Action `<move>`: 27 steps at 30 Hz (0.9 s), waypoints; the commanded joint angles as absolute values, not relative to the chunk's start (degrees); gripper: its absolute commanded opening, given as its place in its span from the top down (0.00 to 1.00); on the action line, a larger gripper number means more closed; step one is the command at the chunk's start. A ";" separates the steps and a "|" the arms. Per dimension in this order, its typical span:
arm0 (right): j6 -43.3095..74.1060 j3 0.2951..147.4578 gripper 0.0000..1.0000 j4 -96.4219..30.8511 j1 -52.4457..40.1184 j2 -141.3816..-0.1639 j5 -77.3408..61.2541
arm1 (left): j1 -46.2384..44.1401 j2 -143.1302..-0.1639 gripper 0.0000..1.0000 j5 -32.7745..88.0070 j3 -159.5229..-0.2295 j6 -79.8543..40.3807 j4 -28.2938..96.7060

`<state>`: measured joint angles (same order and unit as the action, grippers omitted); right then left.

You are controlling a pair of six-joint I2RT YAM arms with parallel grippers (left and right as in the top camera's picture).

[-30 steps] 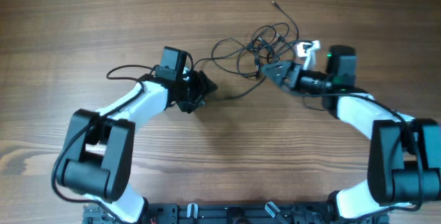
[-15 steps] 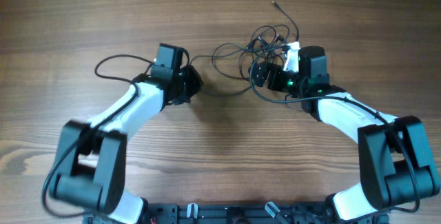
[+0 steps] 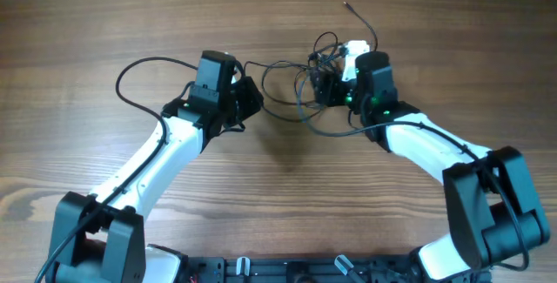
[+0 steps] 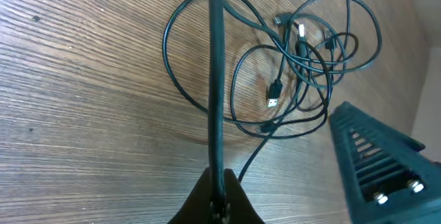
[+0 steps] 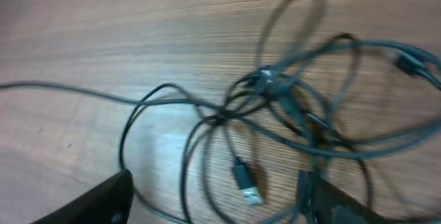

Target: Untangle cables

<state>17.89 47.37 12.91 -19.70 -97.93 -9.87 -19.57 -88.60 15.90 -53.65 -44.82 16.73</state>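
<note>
The cables [image 3: 324, 55] lie as a knot of thin black loops at the table's back middle, with one free end [image 3: 346, 6] trailing off behind. My left gripper [image 3: 250, 100] sits left of the knot, shut on one strand [image 4: 215, 79] that runs in a slack curve from its jaws towards the tangle [image 4: 303, 52]. A small plug [image 4: 273, 93] lies inside the loops. My right gripper [image 3: 320, 84] hangs over the knot's near side. In the right wrist view it [image 5: 217, 179] stands open, with several strands and a plug [image 5: 244, 182] between its fingers.
The table is bare brown wood [image 3: 278, 187]. A thicker black arm cable [image 3: 130, 78] loops out behind my left arm. The right gripper's finger [image 4: 375, 165] shows at the lower right of the left wrist view, close to the tangle.
My left gripper has shut on a strand and drawn it up. My right gripper has swung left onto the knot, and its jaws have narrowed a little.
</note>
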 commanded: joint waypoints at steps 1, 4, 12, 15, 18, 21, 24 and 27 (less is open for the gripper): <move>13.47 48.42 0.27 13.30 -21.82 -98.54 -5.80 | -19.73 -88.23 0.96 15.11 -54.13 -43.46 16.80; 13.50 48.42 0.31 15.40 -21.96 -101.95 -5.13 | -19.73 -88.23 0.96 15.14 -54.13 -43.46 16.80; 18.72 48.97 0.96 17.54 -17.93 -102.72 -4.45 | -14.98 -84.66 0.96 15.14 -54.13 -36.60 20.60; 21.71 48.97 0.96 11.84 -12.88 -100.95 -0.62 | -9.56 -79.81 0.96 15.14 -54.13 -32.23 23.86; 21.50 48.97 0.96 6.33 -5.78 -99.09 0.64 | -0.82 -72.97 0.96 15.14 -54.13 -27.24 25.58; 21.58 48.97 0.96 3.29 1.52 -97.71 0.58 | 8.23 -67.70 0.96 15.14 -54.13 -25.87 24.88; 21.63 48.97 0.96 2.59 7.53 -96.95 -0.69 | 15.53 -64.55 0.96 15.14 -54.13 -25.82 24.43; 21.58 48.97 0.95 1.89 12.36 -96.84 -3.51 | 22.04 -63.35 0.96 15.14 -54.13 -25.67 23.18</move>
<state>20.99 48.27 2.55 8.97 -98.30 -1.87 16.62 -64.64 15.66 -53.65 -27.81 24.23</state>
